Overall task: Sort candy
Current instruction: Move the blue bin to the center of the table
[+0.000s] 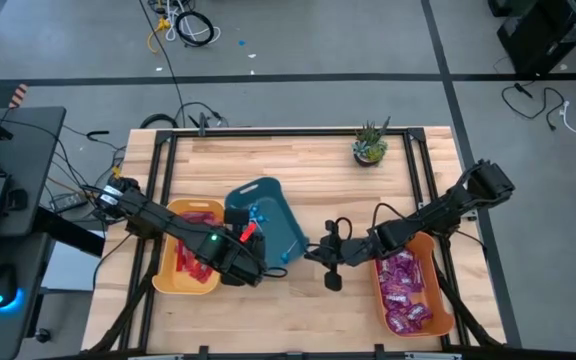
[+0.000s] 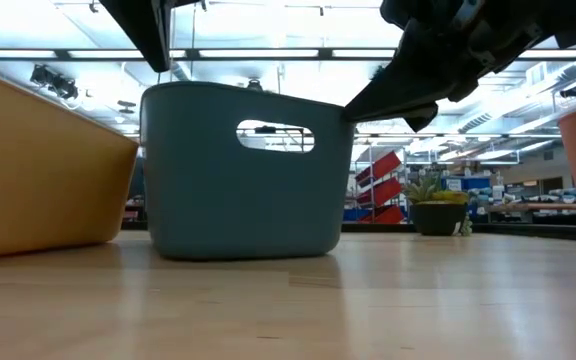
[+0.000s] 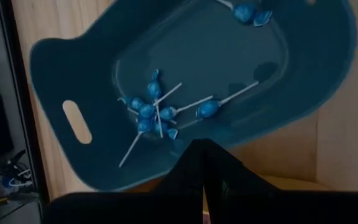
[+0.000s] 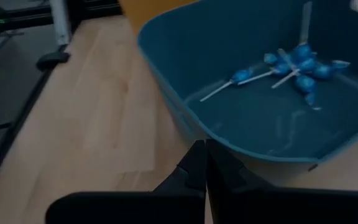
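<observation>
A teal bin [image 1: 268,215] stands on the table between a yellow bin [image 1: 168,280] of flat red packets [image 1: 193,250] and an orange bin [image 1: 438,250] of purple packets [image 1: 403,290]. Several blue lollipops [image 3: 151,112] lie on the teal bin's floor. My left gripper [image 3: 202,155] hangs shut above that bin's near rim, holding nothing that shows. My right gripper [image 4: 202,155] is shut, slanting down toward the bin's right outer wall [image 4: 185,118]. My right gripper's shut fingertips [image 4: 199,149] stand right at the teal bin's outer wall, below the rim, coming from the table's right and slanting down. I cannot tell whether they touch it.
A small potted plant [image 1: 370,148] stands at the far right of the table. Bare wood lies along the near edge [image 1: 298,320] and across the far half. Black frame rails [image 1: 163,180] run along both sides.
</observation>
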